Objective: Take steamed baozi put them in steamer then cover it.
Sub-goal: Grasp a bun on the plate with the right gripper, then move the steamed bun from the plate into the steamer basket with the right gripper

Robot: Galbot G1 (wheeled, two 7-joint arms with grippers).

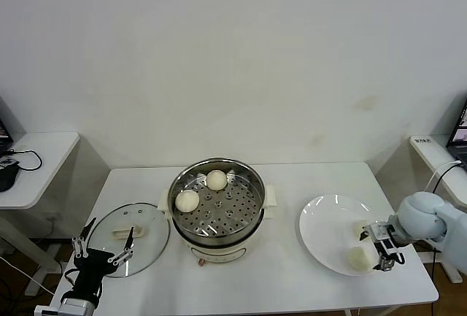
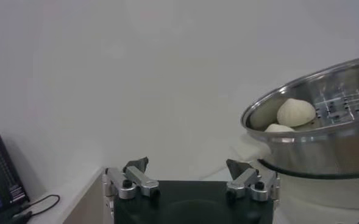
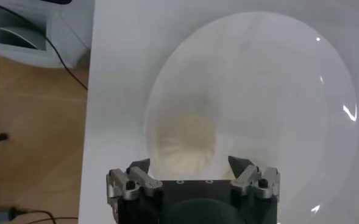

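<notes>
Two steamed baozi [image 1: 216,179] [image 1: 187,200] are seen in the steamer [image 1: 217,210]; two more [image 1: 357,258] [image 1: 360,229] lie on the white plate [image 1: 328,232]. The right gripper [image 1: 381,246] is held open over one bun, gripping nothing. The left gripper [image 1: 104,249] is parked open by the cover [image 1: 130,238] on the table [image 1: 284,287].

steamer [image 2: 325,122] cut off by frame edge in left wrist view

Plain white wall [image 1: 233,60] behind white table [image 1: 284,272] (side desks [image 1: 36,163] flanking).
</notes>
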